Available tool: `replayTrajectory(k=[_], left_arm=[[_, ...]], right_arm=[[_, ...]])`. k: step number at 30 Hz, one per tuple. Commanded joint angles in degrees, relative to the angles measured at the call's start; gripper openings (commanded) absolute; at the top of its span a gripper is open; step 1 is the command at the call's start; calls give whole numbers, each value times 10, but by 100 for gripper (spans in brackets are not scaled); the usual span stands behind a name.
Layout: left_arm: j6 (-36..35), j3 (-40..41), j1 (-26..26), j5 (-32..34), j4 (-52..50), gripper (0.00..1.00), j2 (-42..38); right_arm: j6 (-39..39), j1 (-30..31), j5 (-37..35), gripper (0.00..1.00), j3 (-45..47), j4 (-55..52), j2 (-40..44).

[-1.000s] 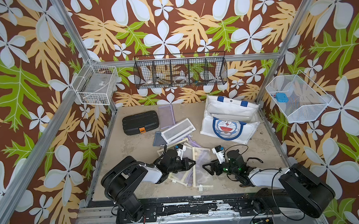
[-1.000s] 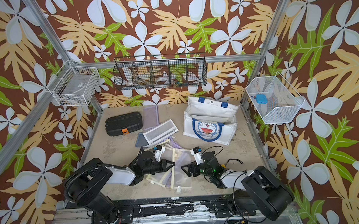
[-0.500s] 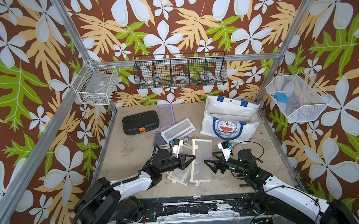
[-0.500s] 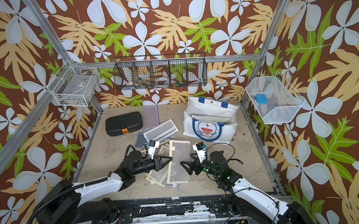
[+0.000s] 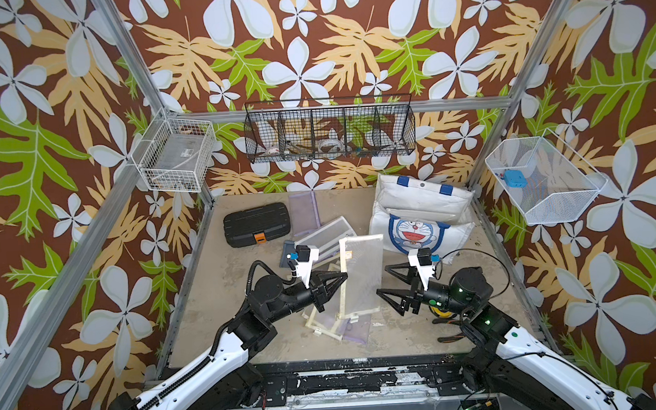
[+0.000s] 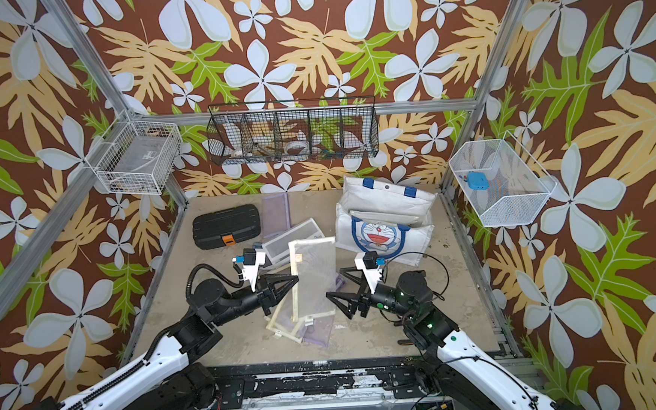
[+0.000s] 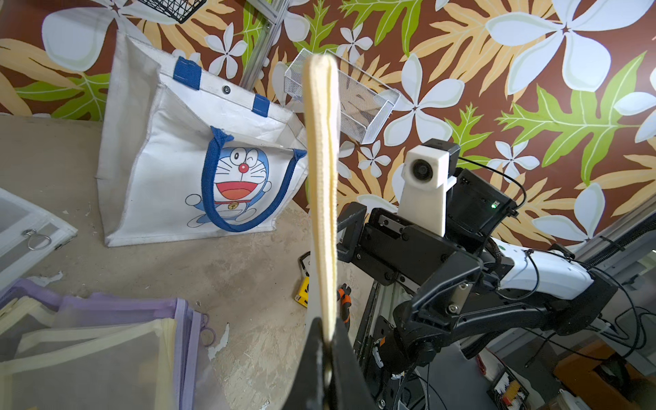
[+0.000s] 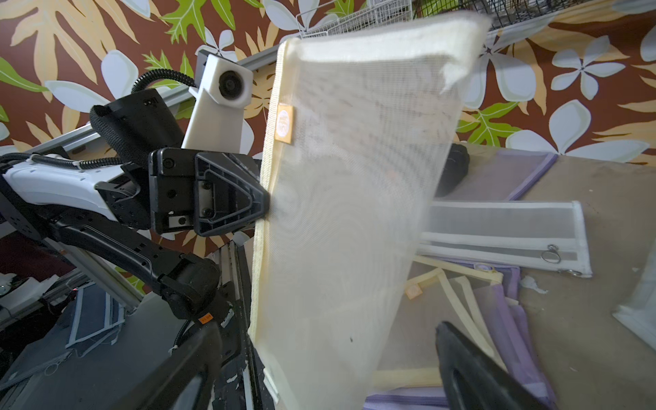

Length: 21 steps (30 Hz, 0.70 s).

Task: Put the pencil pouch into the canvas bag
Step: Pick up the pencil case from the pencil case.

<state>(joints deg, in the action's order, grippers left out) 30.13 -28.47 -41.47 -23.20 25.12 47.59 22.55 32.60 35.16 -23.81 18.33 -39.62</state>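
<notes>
The pencil pouch [image 5: 363, 274], a cream-edged mesh pouch, hangs upright above the middle of the table. My left gripper [image 5: 344, 277] is shut on its left edge; the left wrist view shows that edge [image 7: 321, 177] pinched at the fingertips of the left gripper [image 7: 328, 340]. My right gripper [image 5: 382, 280] stands open at the pouch's right side. In the right wrist view the pouch [image 8: 355, 198] fills the space before the spread fingers of the right gripper [image 8: 326, 330]. I cannot tell if they touch. The canvas bag [image 5: 424, 208] stands at the back right, mouth open upward.
A black case [image 5: 257, 226] lies at the back left. Several purple, white and cream pouches [image 5: 337, 318] are strewn under and behind the held one. Orange-handled pliers [image 5: 449, 337] lie near the right arm. Wire baskets [image 5: 329, 129] hang on the walls.
Both arms have lifted their grippers well above the table. The left gripper has raised the pouch off the pile and stood it upright. The right gripper has opened wider and closed in on it.
</notes>
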Motion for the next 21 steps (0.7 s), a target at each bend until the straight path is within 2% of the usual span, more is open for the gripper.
replayTrajectory(k=[1,10,15,21], left_arm=[[-10,6,1,-29,24,0,-17],[13,30,1,-110,114,0,-23],[28,35,1,-126,142,0,-8],[38,39,0,-123,144,0,4]], right_arm=[[3,0,18,95,-4,26,4],[26,0,41,92,7,94,-1],[36,11,42,46,19,137,-11],[20,58,8,18,23,136,-6]])
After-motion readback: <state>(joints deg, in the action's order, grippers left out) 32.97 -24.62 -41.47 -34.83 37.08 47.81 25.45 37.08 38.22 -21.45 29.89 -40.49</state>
